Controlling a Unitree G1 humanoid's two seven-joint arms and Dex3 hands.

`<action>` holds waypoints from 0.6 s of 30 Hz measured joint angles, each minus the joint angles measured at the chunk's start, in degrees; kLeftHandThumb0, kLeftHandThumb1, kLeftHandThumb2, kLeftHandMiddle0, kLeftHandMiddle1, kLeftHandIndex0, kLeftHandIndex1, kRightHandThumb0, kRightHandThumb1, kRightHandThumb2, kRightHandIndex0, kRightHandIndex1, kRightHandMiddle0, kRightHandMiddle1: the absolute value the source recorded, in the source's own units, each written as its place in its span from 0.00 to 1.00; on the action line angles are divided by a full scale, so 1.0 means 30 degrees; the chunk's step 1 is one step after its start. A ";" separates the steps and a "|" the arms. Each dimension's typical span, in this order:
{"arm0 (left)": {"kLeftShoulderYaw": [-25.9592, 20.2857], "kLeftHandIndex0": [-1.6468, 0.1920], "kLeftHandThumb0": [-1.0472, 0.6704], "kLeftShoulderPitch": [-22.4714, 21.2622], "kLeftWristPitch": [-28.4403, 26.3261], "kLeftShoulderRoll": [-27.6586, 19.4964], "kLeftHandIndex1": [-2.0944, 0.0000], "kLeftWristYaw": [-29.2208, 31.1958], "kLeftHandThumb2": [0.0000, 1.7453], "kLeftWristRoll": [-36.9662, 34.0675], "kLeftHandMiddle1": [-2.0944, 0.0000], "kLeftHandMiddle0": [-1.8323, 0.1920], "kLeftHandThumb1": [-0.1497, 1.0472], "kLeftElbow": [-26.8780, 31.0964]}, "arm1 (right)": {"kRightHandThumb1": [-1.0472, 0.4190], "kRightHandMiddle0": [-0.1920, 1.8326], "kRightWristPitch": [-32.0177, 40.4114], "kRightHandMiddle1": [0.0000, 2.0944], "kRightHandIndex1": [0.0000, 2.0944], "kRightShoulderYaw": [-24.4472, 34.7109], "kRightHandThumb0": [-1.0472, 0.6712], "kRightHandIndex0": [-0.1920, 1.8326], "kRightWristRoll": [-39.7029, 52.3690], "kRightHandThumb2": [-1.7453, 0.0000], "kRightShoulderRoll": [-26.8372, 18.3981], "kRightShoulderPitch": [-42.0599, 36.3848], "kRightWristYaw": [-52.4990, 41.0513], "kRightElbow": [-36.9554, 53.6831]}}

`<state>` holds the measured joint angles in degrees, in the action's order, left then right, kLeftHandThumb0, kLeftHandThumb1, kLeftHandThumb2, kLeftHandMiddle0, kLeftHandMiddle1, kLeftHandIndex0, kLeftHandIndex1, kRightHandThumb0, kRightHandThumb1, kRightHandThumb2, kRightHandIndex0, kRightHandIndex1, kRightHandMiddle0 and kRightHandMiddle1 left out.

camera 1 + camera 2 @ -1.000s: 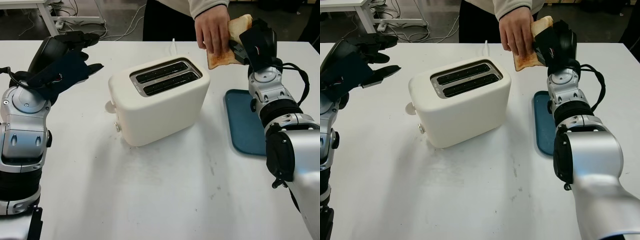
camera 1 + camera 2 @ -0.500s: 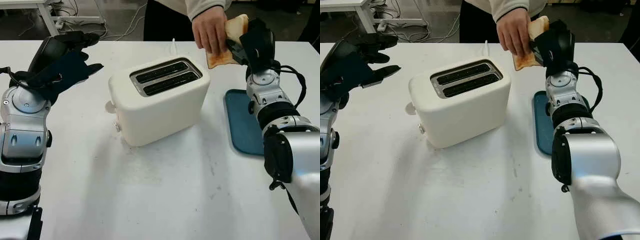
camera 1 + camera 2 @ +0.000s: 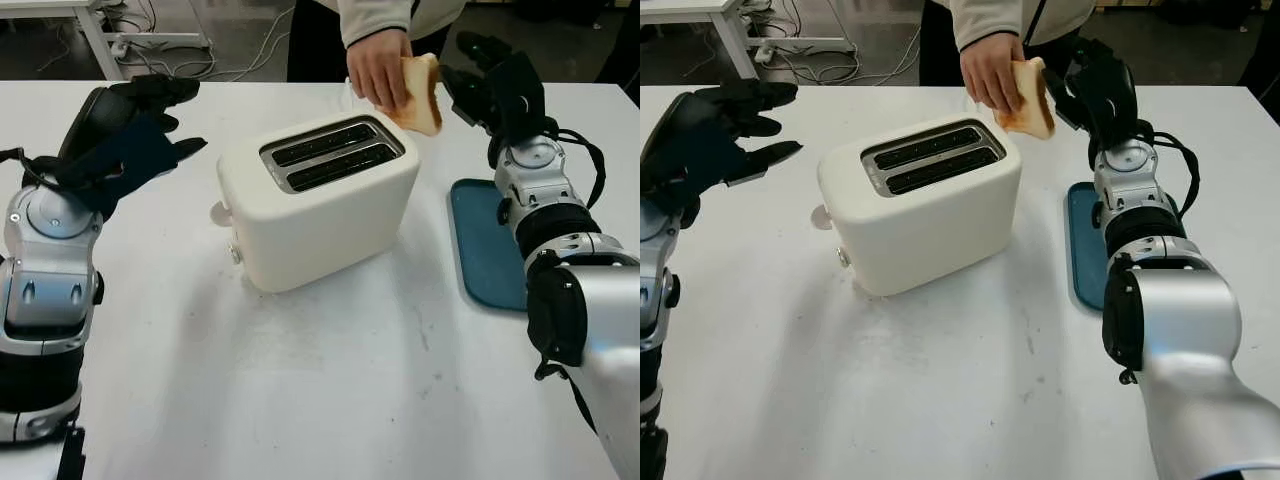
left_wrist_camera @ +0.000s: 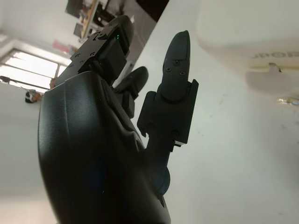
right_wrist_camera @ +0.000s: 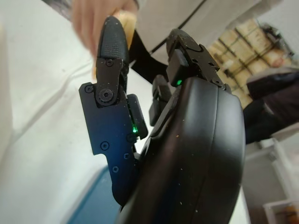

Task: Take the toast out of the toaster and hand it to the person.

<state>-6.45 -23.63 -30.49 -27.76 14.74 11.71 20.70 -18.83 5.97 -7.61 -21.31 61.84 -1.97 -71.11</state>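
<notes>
**Toast in the person's hand, both robot hands empty**

The toast [image 3: 417,94] was held in the person's hand [image 3: 377,68], above the far right corner of the toaster [image 3: 318,199] and apart from it. The robot's right hand [image 3: 497,85] was raised just beside the slice on its right, a small gap between them, open and holding nothing. Below that arm, the blue tray [image 3: 483,243] lay flat on the white table [image 3: 330,400], to the right of the toaster.

The toaster stood in the middle of the table, its two slots dark, its lever knob [image 3: 219,213] on the left end. The left hand [image 3: 125,130] was held up off the table, well to the left of the toaster, open and holding nothing.

The head views gave the whole layout: person, slice, toaster, tray and both arms. The left wrist view added a close look at the toaster's [image 4: 252,42] lower edge, with the lever as a pale blurred shape beyond the black fingers [image 4: 176,60]. The right wrist view showed the person's hand [image 5: 93,21], blurred, just past one fingertip, with a sliver of toast [image 5: 125,17] beside it and a corner of the tray [image 5: 96,205] under the palm; the toaster's slots could not be seen there.
</notes>
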 measured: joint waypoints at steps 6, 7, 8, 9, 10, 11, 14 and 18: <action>-0.0597 0.62 0.43 0.2266 -0.0138 0.2120 1.00 -0.1708 0.16 -0.0233 0.62 0.82 0.89 0.2322 | 0.09 0.19 -0.1574 0.00 0.00 -0.0064 0.27 0.19 0.0799 0.69 0.0337 -0.4252 -0.0854 0.4361; -0.0761 0.63 0.41 0.2521 -0.0151 0.2514 1.00 -0.1925 0.16 -0.0356 0.62 0.83 0.89 0.2549 | 0.09 0.19 -0.1557 0.00 0.00 -0.0104 0.28 0.19 0.0815 0.69 0.0466 -0.5175 -0.0864 0.5479; -0.0958 0.63 0.41 0.2780 -0.0178 0.2929 1.00 -0.2176 0.15 -0.0671 0.63 0.84 0.89 0.2797 | 0.09 0.19 -0.1491 0.00 0.00 -0.0181 0.28 0.20 0.0788 0.69 0.0564 -0.6018 -0.0813 0.6588; -0.1202 0.65 0.41 0.3060 -0.0213 0.3498 1.00 -0.2465 0.15 -0.0989 0.63 0.85 0.89 0.3050 | 0.09 0.19 -0.1441 0.00 0.00 -0.0247 0.28 0.20 0.0729 0.68 0.0672 -0.6942 -0.0670 0.7719; -0.1448 0.66 0.41 0.3281 -0.0298 0.4104 1.00 -0.2771 0.15 -0.1384 0.64 0.85 0.89 0.3223 | 0.09 0.19 -0.1421 0.00 0.00 -0.0313 0.29 0.20 0.0634 0.68 0.0778 -0.7684 -0.0462 0.8581; -0.1635 0.66 0.40 0.3485 -0.0387 0.4725 1.00 -0.3070 0.16 -0.1715 0.64 0.86 0.89 0.3354 | 0.09 0.19 -0.1419 0.00 0.00 -0.0397 0.29 0.20 0.0580 0.67 0.0874 -0.8290 -0.0305 0.9171; -0.1707 0.69 0.40 0.4001 -0.0830 0.5692 1.00 -0.3456 0.20 -0.2330 0.66 0.88 0.89 0.3785 | 0.09 0.19 -0.1375 0.00 0.00 -0.0568 0.29 0.19 0.0500 0.66 0.1251 -0.9868 -0.0056 1.0662; -0.1713 0.70 0.39 0.4620 -0.1074 0.6251 1.00 -0.3611 0.21 -0.2702 0.65 0.87 0.89 0.4388 | 0.09 0.19 -0.0789 0.00 0.00 -0.0643 0.30 0.17 0.0810 0.64 0.2014 -1.1866 -0.0084 1.3049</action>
<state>-11.59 -9.77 -33.71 -9.01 3.91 3.61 33.86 -21.20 4.04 -5.18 -15.27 26.25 -2.22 -31.96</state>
